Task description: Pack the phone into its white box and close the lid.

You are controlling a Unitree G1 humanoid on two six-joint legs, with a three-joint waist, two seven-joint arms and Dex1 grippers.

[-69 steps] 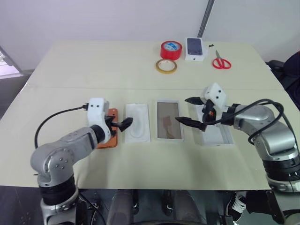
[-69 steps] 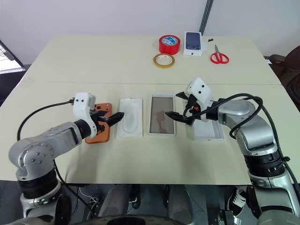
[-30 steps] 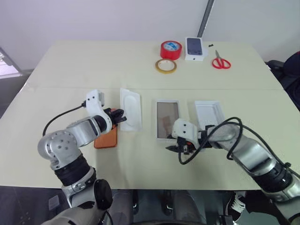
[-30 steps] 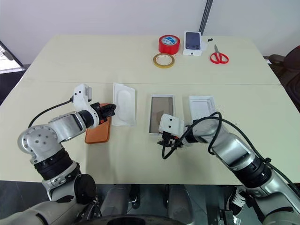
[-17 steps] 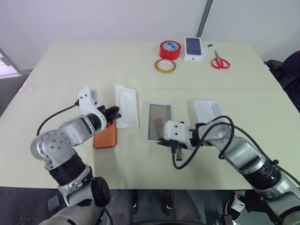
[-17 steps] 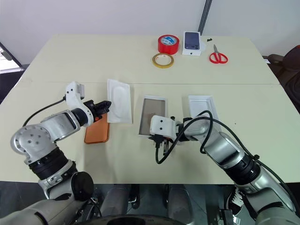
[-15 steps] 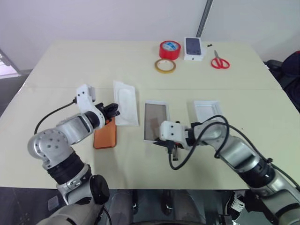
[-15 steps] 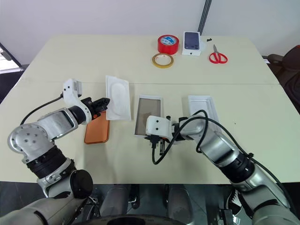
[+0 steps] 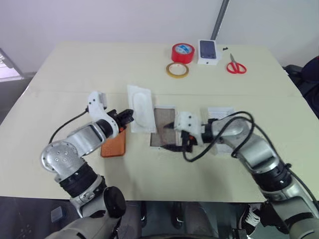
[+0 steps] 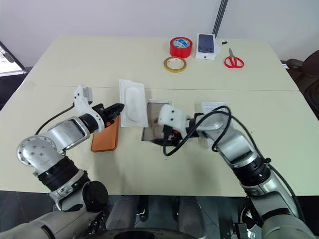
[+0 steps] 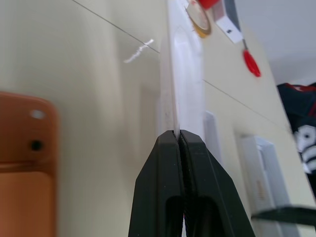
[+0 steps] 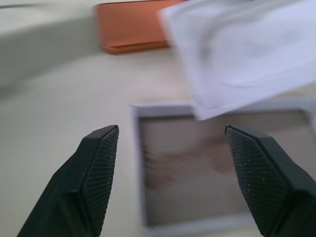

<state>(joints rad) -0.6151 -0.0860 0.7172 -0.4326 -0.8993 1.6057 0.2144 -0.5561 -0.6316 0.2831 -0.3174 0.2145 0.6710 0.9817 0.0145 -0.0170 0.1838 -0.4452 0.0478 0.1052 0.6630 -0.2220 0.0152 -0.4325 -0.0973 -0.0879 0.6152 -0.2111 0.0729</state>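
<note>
Left tool (image 9: 130, 115) pinches white insert (image 9: 141, 114); right tool (image 12: 173, 177) gapes over white box (image 12: 217, 173).

The white box (image 9: 163, 127) is partly covered: the white insert (image 10: 133, 103) overlaps its far left corner, and the right tool (image 9: 172, 135) and its cable sit in front of its right side. The phone (image 10: 105, 136) is half hidden under the left arm, and in the left wrist view it's cut off by the edge, so the camera cluster is only partly there. The lid (image 9: 220, 113) is mostly behind the right arm, and the right wrist view is pretty smeared.
</note>
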